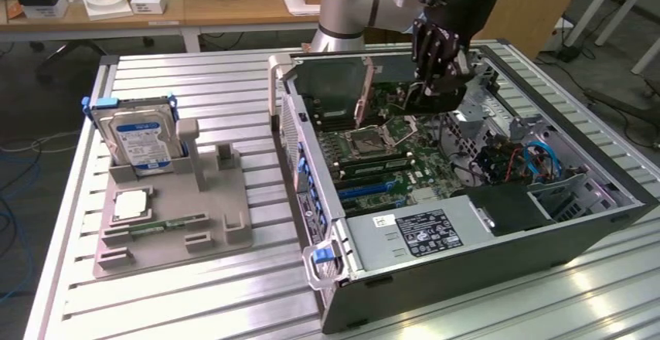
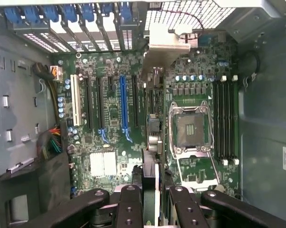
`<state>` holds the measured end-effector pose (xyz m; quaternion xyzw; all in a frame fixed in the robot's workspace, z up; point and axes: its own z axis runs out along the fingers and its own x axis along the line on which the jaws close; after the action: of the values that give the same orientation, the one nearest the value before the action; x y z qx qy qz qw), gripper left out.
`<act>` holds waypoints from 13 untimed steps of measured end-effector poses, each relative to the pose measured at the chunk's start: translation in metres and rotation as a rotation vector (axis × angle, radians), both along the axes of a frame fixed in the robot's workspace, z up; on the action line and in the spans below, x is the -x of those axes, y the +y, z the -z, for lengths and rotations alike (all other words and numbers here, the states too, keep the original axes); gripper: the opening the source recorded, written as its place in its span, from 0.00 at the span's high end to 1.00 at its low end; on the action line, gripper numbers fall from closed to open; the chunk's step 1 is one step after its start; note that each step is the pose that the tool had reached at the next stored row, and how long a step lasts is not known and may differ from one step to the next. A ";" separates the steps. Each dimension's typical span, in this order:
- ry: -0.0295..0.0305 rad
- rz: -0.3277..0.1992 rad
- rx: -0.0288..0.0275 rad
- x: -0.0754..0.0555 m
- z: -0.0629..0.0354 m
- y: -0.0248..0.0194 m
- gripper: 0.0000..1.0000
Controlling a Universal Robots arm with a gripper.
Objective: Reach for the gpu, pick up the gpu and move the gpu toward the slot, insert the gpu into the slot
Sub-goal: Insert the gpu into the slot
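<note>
In the exterior view, an open computer case lies on its side on the slatted table. In the upper right of the frame the hand is clamped on the gpu, a dark card hanging over the motherboard, seemingly just clear of it. At the exterior view's left, a grey holder carries an upright blue-labelled hard drive and a flat green memory stick.

In the wrist view, the black fingers pinch the gpu edge-on, its silver bracket near the case's rear grille. The card lies between the blue expansion slot and the CPU socket.
</note>
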<state>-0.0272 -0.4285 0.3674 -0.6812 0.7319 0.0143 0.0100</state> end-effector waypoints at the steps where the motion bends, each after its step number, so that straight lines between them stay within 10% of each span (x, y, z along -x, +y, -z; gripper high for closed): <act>1: 0.0000 -0.003 0.0000 0.000 0.0005 0.0000 0.73; 13: 0.0001 -0.073 0.0002 0.013 0.0066 -0.0001 0.73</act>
<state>-0.0398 -0.4286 0.3608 -0.7076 0.7064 0.0146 0.0093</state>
